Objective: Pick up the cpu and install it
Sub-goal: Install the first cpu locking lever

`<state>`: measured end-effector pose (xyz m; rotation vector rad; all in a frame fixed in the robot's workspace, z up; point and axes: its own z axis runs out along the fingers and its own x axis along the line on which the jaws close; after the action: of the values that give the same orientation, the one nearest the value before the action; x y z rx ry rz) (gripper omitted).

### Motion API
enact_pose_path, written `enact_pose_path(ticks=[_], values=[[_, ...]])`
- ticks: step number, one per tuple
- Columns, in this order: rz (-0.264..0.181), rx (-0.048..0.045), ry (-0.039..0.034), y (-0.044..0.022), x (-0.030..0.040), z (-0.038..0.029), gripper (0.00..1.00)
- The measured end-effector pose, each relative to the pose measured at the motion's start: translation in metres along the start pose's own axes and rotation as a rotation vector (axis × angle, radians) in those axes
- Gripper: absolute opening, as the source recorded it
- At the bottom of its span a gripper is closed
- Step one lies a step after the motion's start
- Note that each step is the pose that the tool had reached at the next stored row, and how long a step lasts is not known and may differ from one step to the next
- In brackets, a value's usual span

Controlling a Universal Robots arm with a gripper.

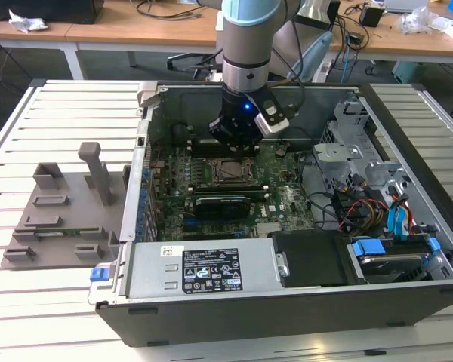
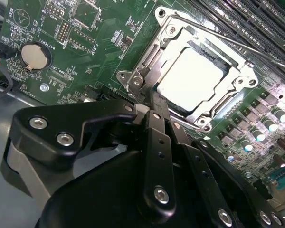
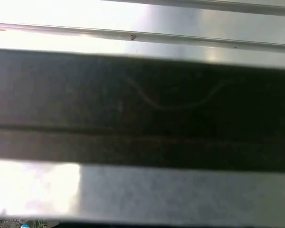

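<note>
The cpu (image 2: 192, 78) lies flat inside the metal socket frame (image 2: 242, 80) on the green motherboard (image 1: 287, 200) — in the second wrist view it is just beyond the gripper (image 2: 142, 107), at about 1 o'clock from the fingertips. The fingers (image 2: 159, 142) look pressed together and hold nothing. In the exterior view the gripper (image 1: 234, 147) hangs over the open computer case (image 1: 287, 309), and the grey holder tray (image 1: 60, 219) rests well apart at 9 o'clock.

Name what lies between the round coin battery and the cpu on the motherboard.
In the second wrist view, green board with small chips, then the socket's metal frame, separates battery from cpu.
</note>
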<state>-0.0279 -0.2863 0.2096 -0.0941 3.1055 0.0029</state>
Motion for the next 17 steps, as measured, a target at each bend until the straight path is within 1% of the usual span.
enact_pose_path(ticks=[5,8,17], values=[[0.0,0.003,0.0003,-0.0001,0.0,-0.0014,0.11],[0.0,0.0038,0.0002,-0.0001,-0.0002,-0.0047,0.11],[0.0,0.006,0.0004,0.0,-0.0006,-0.0178,0.11]])
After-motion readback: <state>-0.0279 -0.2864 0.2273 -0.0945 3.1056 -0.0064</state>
